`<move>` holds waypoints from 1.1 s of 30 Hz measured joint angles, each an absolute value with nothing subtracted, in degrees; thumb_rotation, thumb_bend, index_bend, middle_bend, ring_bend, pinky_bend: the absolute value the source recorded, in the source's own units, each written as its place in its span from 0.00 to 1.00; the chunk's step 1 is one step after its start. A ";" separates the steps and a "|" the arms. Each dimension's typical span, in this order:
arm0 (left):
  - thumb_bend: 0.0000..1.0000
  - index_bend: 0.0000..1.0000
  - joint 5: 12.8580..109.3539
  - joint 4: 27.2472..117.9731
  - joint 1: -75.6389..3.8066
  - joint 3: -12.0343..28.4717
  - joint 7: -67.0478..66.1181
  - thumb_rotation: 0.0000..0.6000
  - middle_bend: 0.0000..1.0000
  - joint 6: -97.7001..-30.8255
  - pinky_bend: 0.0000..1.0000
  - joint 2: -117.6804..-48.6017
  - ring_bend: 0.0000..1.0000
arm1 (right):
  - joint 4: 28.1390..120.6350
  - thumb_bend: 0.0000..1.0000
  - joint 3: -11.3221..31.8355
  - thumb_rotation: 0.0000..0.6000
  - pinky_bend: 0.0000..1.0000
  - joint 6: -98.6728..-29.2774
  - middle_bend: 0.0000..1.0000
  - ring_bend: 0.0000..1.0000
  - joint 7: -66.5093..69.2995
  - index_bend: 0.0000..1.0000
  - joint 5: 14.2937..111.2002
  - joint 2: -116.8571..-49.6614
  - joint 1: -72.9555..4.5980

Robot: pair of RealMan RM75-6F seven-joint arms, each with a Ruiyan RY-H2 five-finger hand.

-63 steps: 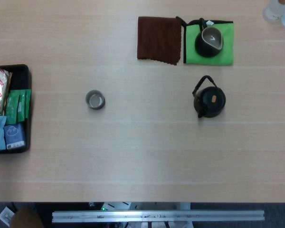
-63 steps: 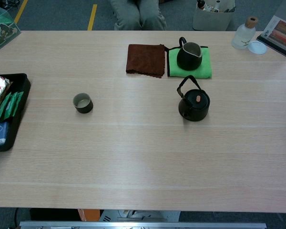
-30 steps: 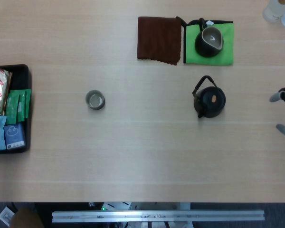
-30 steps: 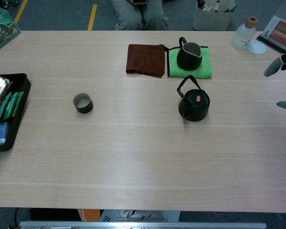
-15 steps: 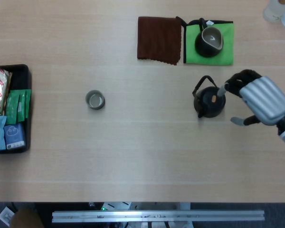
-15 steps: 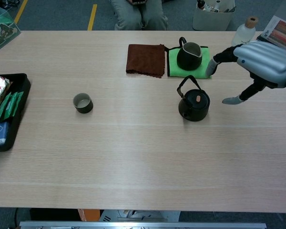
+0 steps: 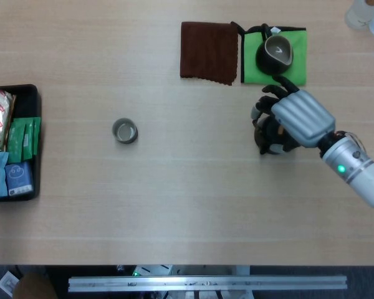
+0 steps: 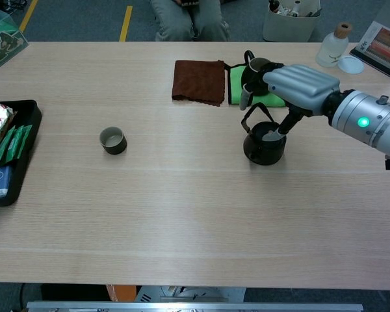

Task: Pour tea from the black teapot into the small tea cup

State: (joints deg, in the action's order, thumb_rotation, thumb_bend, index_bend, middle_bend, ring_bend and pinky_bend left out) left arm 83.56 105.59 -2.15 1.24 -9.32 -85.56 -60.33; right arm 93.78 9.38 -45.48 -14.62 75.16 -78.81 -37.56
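Hovering right hand (image 8: pixel 292 88) over black teapot (image 8: pixel 263 148), right-centre of desk | grasp: cannot tell | likely heavy, rigid; taking by bail handle (image 8: pixel 250 116) | small tea cup (image 7: pixel 124 131) waiting left

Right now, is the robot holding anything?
Not clearly. The right hand is over the black teapot, fingers near its handle, but a grip cannot be told.

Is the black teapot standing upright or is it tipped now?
Upright. The black teapot sits flat on the table, with the right robot hand above it at its handle.
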 measured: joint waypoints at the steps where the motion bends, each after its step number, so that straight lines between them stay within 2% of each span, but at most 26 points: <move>1: 0.30 0.28 83.53 105.54 -2.18 1.24 -9.26 1.00 0.26 -85.48 0.23 -60.35 0.22 | 93.12 0.00 9.44 1.00 0.01 -45.17 0.37 0.15 -15.33 0.37 74.25 -79.51 -38.03; 14: 0.30 0.27 83.11 104.70 -2.30 1.27 -8.43 1.00 0.26 -85.09 0.23 -60.49 0.22 | 86.05 0.00 9.03 1.00 0.01 -42.99 0.37 0.15 -20.72 0.37 65.95 -85.92 -43.06; 33: 0.30 0.27 84.25 104.35 -2.49 0.97 -7.91 1.00 0.26 -85.09 0.23 -60.67 0.22 | 88.92 0.00 5.91 1.00 0.01 -45.77 0.45 0.16 -20.20 0.37 63.72 -82.24 -41.97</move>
